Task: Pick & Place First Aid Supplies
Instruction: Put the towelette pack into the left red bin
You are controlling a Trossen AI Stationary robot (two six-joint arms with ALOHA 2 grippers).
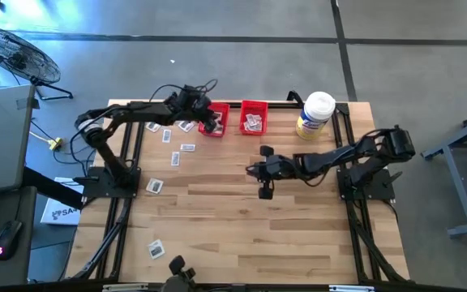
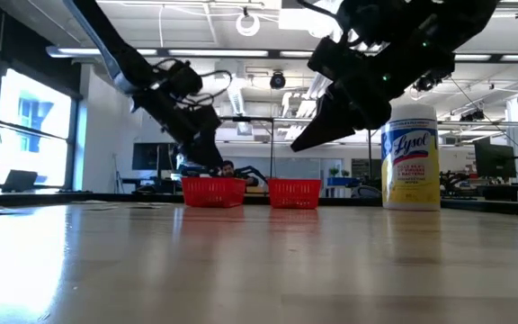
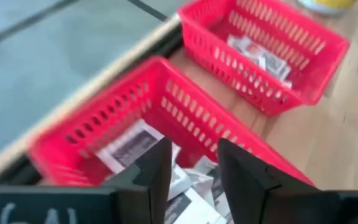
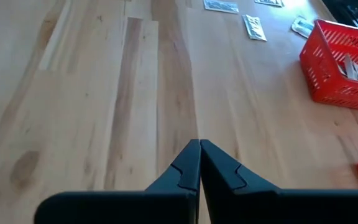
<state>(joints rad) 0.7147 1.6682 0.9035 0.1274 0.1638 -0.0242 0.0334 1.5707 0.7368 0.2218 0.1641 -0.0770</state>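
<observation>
While the left gripper (image 3: 194,171) gapes over packets (image 3: 135,146), the right gripper (image 4: 199,163) is closed, empty.

The left gripper (image 1: 211,123) reaches toward the table's far edge, its 2 fingers (image 3: 156,171) parted. The right gripper (image 1: 263,172) hangs above the table's middle, fingers (image 4: 187,167) pressed together, holding nothing.

Bright ceiling lights, blurred foreground
</observation>
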